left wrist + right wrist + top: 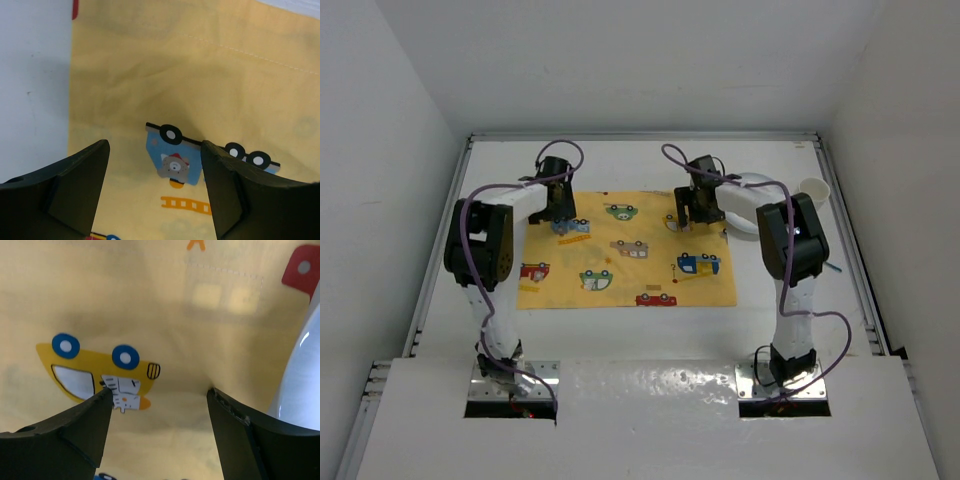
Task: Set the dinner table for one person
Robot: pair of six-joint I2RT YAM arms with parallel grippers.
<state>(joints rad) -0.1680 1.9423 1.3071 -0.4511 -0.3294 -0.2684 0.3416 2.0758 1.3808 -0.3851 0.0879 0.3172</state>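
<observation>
The dinner table is a large white top with grey rails. A yellow placemat printed with cartoon cars lies flat in its middle. My left gripper is open and empty, low over the placemat's far left corner; the left wrist view shows the placemat between its fingers and bare table at the left. My right gripper is open and empty over the placemat's far right part. A white plate lies just right of it and also shows in the right wrist view.
A white cup stands at the far right near the rail. A small thin blue item lies by the right rail behind the right arm. White walls enclose the table on three sides.
</observation>
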